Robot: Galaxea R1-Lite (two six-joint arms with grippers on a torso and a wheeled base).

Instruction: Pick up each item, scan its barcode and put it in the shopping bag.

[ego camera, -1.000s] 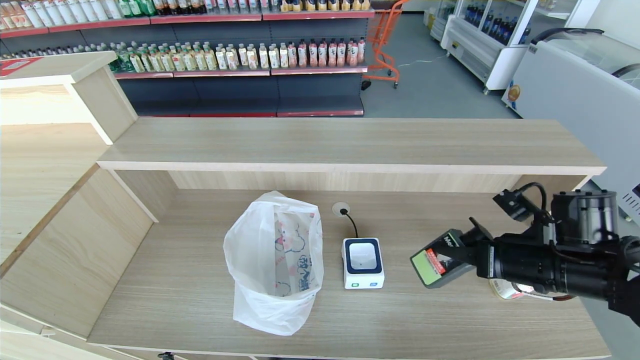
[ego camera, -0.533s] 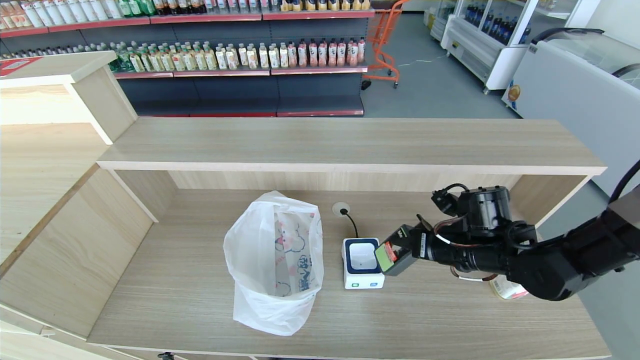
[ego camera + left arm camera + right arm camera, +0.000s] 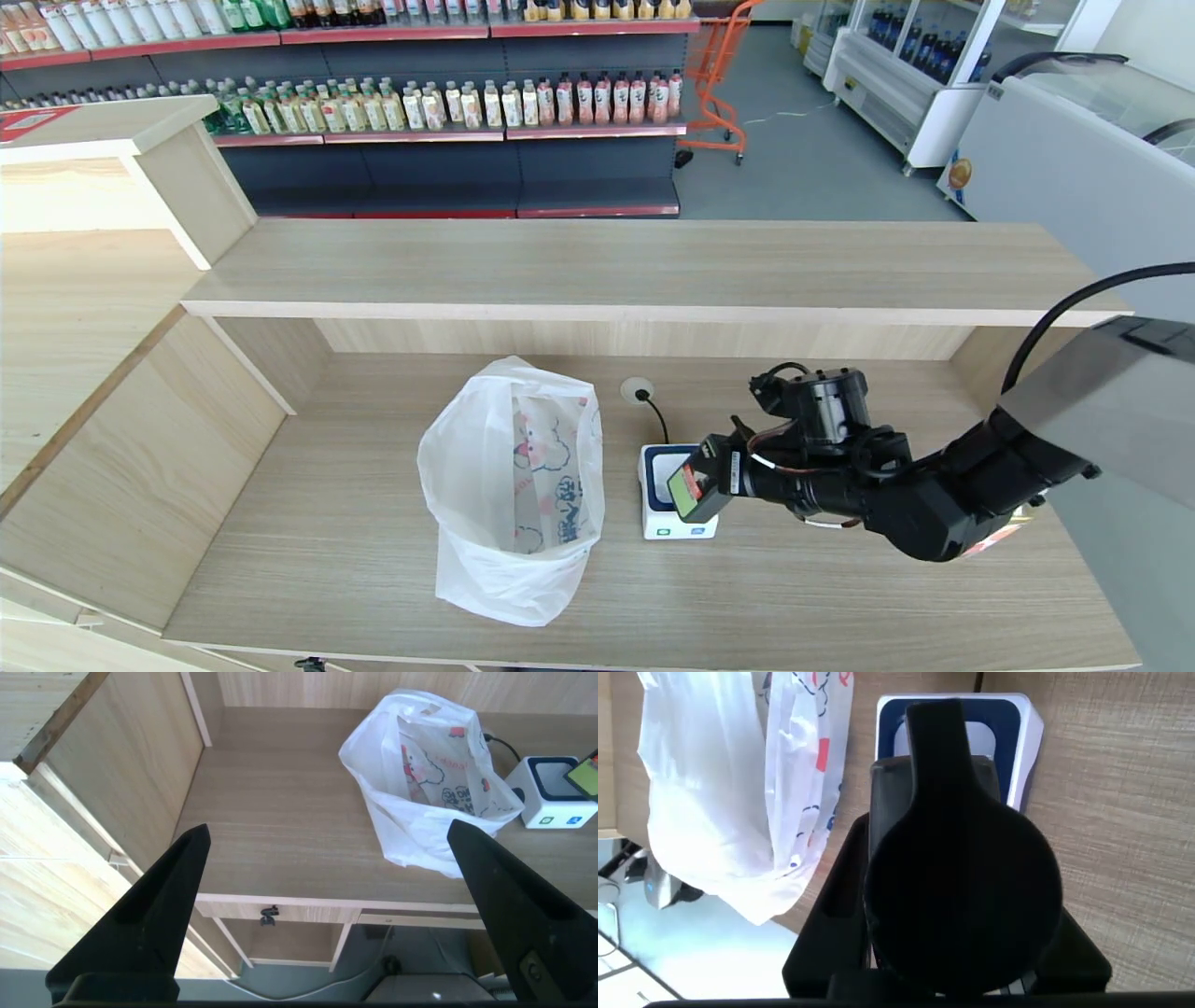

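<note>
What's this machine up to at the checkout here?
It is a robot working a shop checkout. Its right claw holds a small dark box just over the white scanner on the counter, seemingly to have its barcode read. Beside the scanner stands an open white bag with a print on it; the box has not gone in yet. The left claw is open and empty.
</note>
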